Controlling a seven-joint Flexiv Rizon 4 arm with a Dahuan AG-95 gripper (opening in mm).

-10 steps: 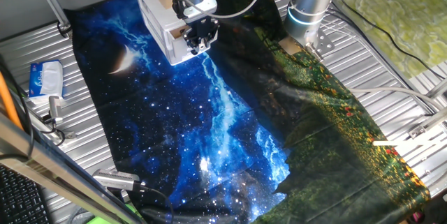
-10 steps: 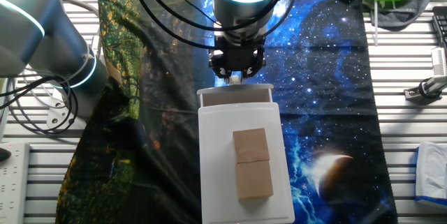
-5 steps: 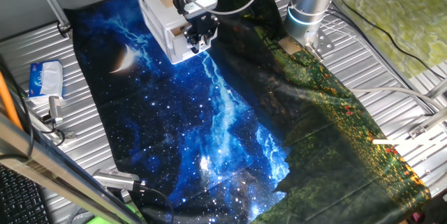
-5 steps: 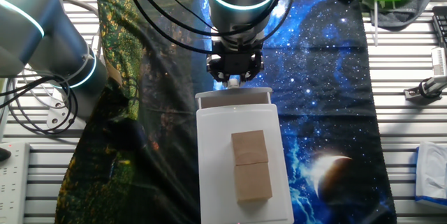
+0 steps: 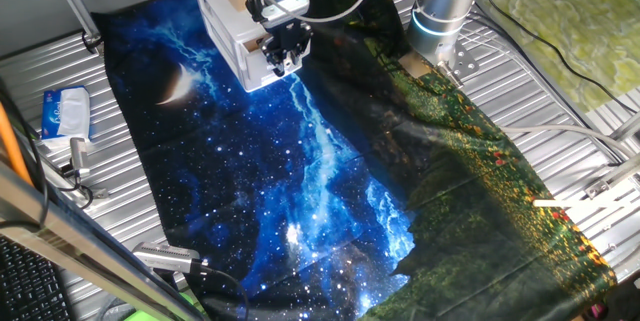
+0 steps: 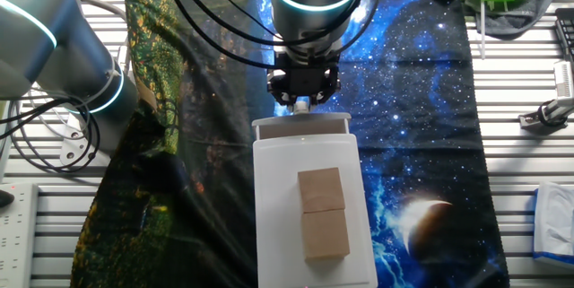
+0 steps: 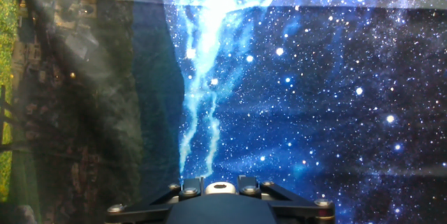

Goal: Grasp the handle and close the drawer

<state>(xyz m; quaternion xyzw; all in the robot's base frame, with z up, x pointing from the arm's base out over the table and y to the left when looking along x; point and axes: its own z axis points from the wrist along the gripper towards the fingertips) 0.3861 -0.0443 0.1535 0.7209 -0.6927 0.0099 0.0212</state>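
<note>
Gripper [image 6: 302, 101] at the front of the drawer [image 6: 300, 127], its fingers [image 7: 190, 184] closed on the handle [image 7: 220, 187] — the white knob sits between them in the hand view. The drawer projects only slightly from the white mini cabinet [image 6: 309, 216], showing a thin tan strip of interior. Two tan blocks [image 6: 323, 210] rest on the cabinet top. The cabinet stands on a galaxy-print cloth [image 5: 290, 171] covering the desk [image 5: 560, 91] — a slatted metal surface.

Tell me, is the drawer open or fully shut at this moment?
Slightly open. The drawer front juts from the cabinet, a brownish strip showing behind it; the gripper is at the handle.
</note>
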